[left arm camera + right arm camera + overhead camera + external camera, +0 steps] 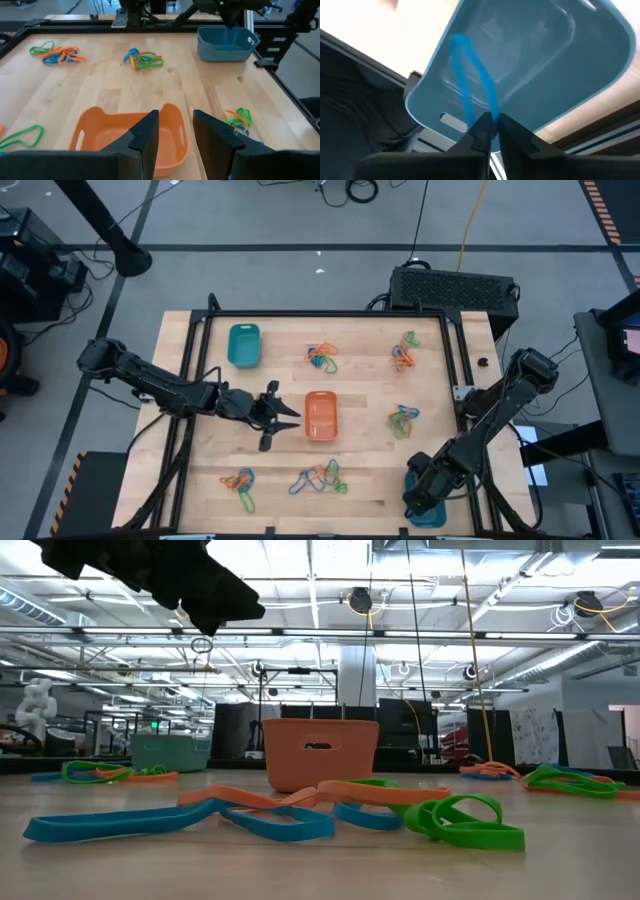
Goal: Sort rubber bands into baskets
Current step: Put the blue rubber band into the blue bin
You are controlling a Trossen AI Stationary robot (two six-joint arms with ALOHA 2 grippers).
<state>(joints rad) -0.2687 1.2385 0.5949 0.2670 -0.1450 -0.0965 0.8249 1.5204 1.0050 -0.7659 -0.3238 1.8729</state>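
Right wrist view: blue rubber band point(475, 85) between right gripper point(492, 131) fingertips, over teal basket point(560, 75).

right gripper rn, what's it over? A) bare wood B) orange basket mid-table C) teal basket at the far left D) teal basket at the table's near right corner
D: the right wrist view shows the right gripper directly above the teal basket with a blue rubber band pinched between its fingertips; the high view puts that arm at the near right corner.

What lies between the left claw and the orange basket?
Only bare wooden table lies between the left claw and the orange basket; the high view shows this short stretch.
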